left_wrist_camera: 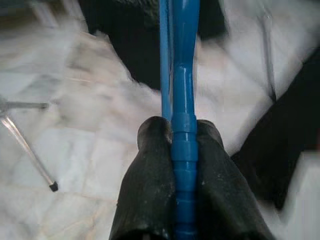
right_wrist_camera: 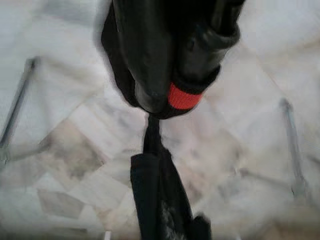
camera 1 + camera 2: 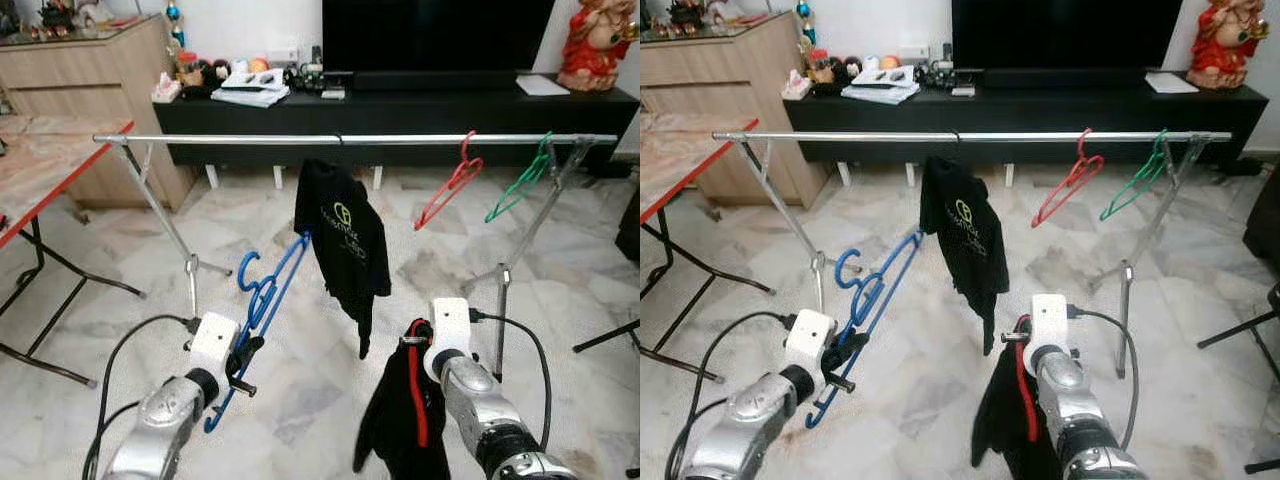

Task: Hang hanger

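**Two Grippers, Two Loads**

Below the long silver rail [image 3: 340, 139], the left gripper [image 3: 243, 358] is closed tight on a blue hanger [image 3: 268, 290]. In the left wrist view its two black fingers [image 1: 150, 190] press the blue bar from both sides. The hanger slants up, and its top end almost reaches the black shirt [image 3: 345, 240] hanging on the rail. That shirt has a round yellow sign and small writing, too small to read.

The right gripper [image 3: 417, 335] holds up a dark cloth with red trim [image 3: 405, 415], which hangs down toward the marble floor [image 3: 300, 400]. Its fingers are closed on the cloth.

A red hanger [image 3: 448, 185] and a green hanger [image 3: 520, 180] hang on the rail near its right end.
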Controlling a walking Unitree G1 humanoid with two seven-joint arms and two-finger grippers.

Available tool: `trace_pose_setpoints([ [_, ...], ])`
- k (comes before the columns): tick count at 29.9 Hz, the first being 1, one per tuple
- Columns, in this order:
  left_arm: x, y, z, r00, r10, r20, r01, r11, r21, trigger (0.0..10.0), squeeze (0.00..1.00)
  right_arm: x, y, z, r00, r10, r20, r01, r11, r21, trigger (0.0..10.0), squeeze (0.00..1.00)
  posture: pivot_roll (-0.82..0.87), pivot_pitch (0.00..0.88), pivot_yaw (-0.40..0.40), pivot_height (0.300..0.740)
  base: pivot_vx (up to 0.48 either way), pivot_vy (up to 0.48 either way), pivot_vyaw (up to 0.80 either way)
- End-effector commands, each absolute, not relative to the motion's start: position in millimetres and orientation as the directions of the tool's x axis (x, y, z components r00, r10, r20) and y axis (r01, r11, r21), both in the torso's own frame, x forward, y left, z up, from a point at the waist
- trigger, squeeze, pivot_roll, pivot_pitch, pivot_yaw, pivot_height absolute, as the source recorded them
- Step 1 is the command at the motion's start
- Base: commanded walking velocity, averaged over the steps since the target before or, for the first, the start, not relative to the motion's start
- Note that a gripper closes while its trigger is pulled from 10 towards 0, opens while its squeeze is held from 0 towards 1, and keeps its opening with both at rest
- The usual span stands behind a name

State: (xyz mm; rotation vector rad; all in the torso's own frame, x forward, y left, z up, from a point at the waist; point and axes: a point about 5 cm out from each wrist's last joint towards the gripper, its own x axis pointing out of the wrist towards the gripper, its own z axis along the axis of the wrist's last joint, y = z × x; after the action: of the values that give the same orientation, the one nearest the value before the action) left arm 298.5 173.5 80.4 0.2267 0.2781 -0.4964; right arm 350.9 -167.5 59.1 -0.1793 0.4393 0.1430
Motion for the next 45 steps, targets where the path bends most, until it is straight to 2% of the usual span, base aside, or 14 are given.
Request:
trace_pose_setpoints([
  [1,296.6,173.3,80.8,0.785,-0.484,-0.387,0.580,0.793,0.184,10.0,0.00,358.4,-163.4,69.7,0.891,0.145,-0.430,-0.260,0.940,-0.222,10.0,0.00,0.04,0.028,0.047,0.740,0.000,0.000,0.00],
  [2,292.7,177.8,77.6,0.711,-0.512,-0.482,0.666,0.709,0.229,10.0,0.00,361.2,-162.6,73.9,0.872,0.176,-0.456,-0.366,0.854,-0.370,10.0,0.00,0.04,0.028,0.047,0.740,0.000,0.000,0.00],
  [4,288.5,182.9,75.7,0.628,-0.527,-0.573,0.743,0.625,0.239,10.0,0.00,365.2,-165.6,79.9,0.863,0.165,-0.477,-0.434,0.726,-0.534,10.0,0.00,0.04,0.028,0.045,0.740,0.000,0.000,0.00],
  [7,286.1,184.0,76.7,0.571,-0.542,-0.616,0.789,0.571,0.228,10.0,0.00,368.0,-167.6,84.0,0.853,0.157,-0.498,-0.477,0.622,-0.621,10.0,0.00,0.05,0.030,0.043,0.740,0.000,0.000,0.00],
  [8,283.7,184.3,77.4,0.523,-0.553,-0.649,0.825,0.520,0.221,10.0,0.00,370.2,-169.0,87.6,0.851,0.149,-0.504,-0.489,0.575,-0.656,10.0,0.00,0.05,0.029,0.041,0.740,0.000,0.000,0.00],
  [11,282.0,185.1,79.2,0.461,-0.555,-0.692,0.863,0.463,0.204,10.0,0.00,374.1,-168.7,93.9,0.853,0.143,-0.503,-0.497,0.516,-0.697,10.0,0.00,0.05,0.027,0.038,0.740,0.000,0.000,0.00],
  [12,282.0,185.1,79.2,0.461,-0.555,-0.692,0.863,0.463,0.204,10.0,0.00,374.1,-168.7,93.9,0.853,0.143,-0.503,-0.497,0.516,-0.697,10.0,0.00,0.05,0.027,0.038,0.740,0.000,0.000,0.00],
  [14,279.6,181.8,84.5,0.397,-0.587,-0.706,0.896,0.416,0.157,10.0,0.00,378.3,-164.4,100.4,0.862,0.149,-0.485,-0.485,0.517,-0.705,10.0,0.00,0.06,0.024,0.033,0.740,0.000,0.000,0.00],
  [17,278.6,176.3,88.8,0.355,-0.628,-0.692,0.913,0.393,0.111,10.0,0.00,381.1,-159.0,104.5,0.873,0.149,-0.464,-0.470,0.513,-0.719,10.0,0.00,0.07,0.023,0.028,0.740,0.000,0.000,0.00],
  [28,290.6,155.4,111.1,0.349,-0.736,-0.580,0.914,0.404,0.039,10.0,0.00,390.4,-137.4,120.2,0.901,0.169,-0.399,-0.404,0.662,-0.631,10.0,0.00,0.10,0.003,0.019,0.740,0.000,0.000,0.00],
  [33,294.7,149.4,116.1,0.373,-0.751,-0.544,0.907,0.418,0.046,10.0,0.00,387.5,-138.9,113.4,0.899,0.149,-0.411,-0.389,0.703,-0.595,10.0,0.00,0.10,0.000,0.020,0.740,0.000,0.000,0.00],
  [45,307.9,152.9,120.6,0.526,-0.685,-0.503,0.830,0.542,0.130,10.0,0.00,380.7,-149.7,99.9,0.893,0.110,-0.437,-0.362,0.753,-0.549,10.0,0.00,0.10,0.000,0.027,0.740,0.000,0.000,0.00],
])
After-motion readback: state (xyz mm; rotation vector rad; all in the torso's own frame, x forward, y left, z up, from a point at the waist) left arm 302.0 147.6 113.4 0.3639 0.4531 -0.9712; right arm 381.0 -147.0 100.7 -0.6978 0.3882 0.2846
